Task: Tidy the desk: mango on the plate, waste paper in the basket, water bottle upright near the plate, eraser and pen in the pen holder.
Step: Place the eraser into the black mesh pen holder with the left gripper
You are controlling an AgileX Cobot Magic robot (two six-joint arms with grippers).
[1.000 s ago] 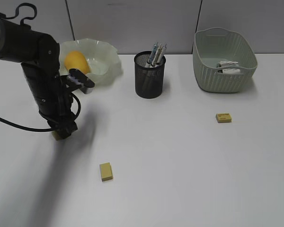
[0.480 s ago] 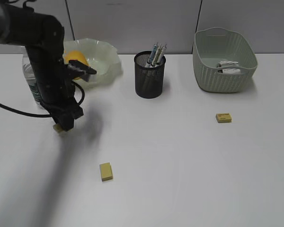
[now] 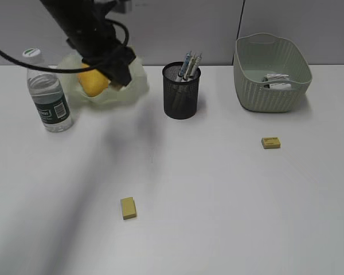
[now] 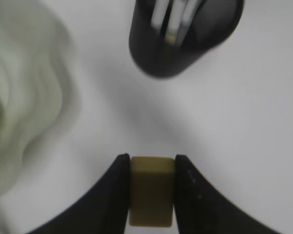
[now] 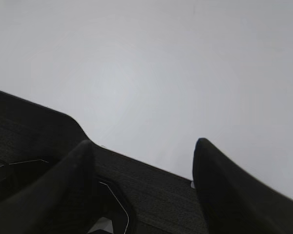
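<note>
My left gripper [image 3: 121, 83] is shut on a yellow eraser [image 4: 152, 189] and holds it in the air in front of the plate [image 3: 139, 77], left of the black mesh pen holder [image 3: 181, 91]. The holder, with pens in it, also shows in the left wrist view [image 4: 183, 36]. The mango [image 3: 93, 82] lies on the pale green plate. The water bottle [image 3: 49, 98] stands upright left of the plate. Two more yellow erasers lie on the desk [image 3: 229, 195], one at the front [image 3: 128, 207] and one at the right [image 3: 270, 142]. My right gripper [image 5: 144, 158] is open and empty, out of the exterior view.
The sage-green basket [image 3: 272, 73] stands at the back right with white-grey paper [image 3: 276, 81] inside. A grey partition wall runs behind the desk. The right wrist view shows the desk's edge and dark floor below.
My left gripper has risen from the desk's left side and moved up and right with the eraser, toward the pen holder. The bottle, hidden before by the arm, now shows.
</note>
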